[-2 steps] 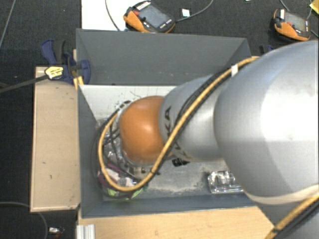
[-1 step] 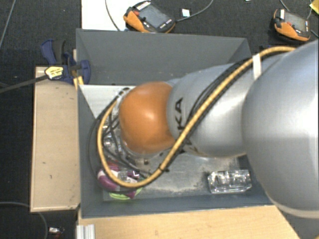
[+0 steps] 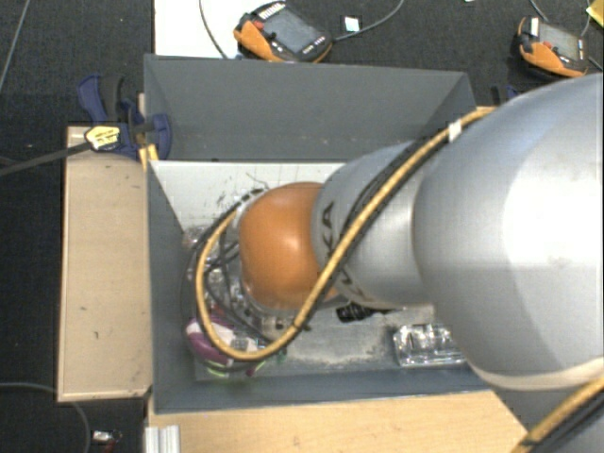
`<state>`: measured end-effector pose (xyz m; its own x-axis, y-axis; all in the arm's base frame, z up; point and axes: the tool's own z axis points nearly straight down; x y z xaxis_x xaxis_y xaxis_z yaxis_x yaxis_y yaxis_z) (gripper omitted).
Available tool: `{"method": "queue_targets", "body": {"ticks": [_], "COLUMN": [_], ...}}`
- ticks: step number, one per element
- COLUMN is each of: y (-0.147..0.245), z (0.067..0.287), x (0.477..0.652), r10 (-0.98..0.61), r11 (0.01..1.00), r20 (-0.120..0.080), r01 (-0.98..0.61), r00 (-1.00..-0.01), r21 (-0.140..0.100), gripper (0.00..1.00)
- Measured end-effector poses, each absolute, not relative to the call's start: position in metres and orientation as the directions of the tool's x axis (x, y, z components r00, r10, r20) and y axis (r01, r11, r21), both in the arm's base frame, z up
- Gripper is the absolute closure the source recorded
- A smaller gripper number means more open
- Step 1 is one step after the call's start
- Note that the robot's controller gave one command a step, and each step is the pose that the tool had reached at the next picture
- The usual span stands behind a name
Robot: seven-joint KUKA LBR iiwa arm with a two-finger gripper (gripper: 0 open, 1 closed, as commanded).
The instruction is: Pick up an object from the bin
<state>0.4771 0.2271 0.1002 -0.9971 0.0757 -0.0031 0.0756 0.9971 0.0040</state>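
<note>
Gripper [image 3: 234, 308] low at left end of grey metal bin [image 3: 302, 111], beneath orange wrist cover [image 3: 278, 243]; opening cannot be told. Nearest: purple-and-green rounded object [image 3: 209, 343], possibly soft, just beside. Advised: centre over it, clear of wall, before closing.

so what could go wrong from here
1. The gripper is low by the left wall of the bin: it could scrape the wall or jam the purple and green thing against it.
2. The yellow cable loops low by that thing and might snag it.
3. The orange cover hides the spot below, so a miss may go unnoticed.
</note>
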Motion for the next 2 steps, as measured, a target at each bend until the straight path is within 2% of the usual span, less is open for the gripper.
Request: {"method": "queue_targets", "body": {"ticks": [1, 2], "y": [0.229, 0.245], "z": [0.070, 0.070], "x": [0.480, 0.480], "r10": [0.197, 0.110], "r11": [0.980, 0.994], "r20": [-0.016, -0.006], "r01": [0.197, 0.110], "r00": [-0.980, -0.994], "r21": [0.015, 0.003], "gripper": [0.00, 1.00]}}
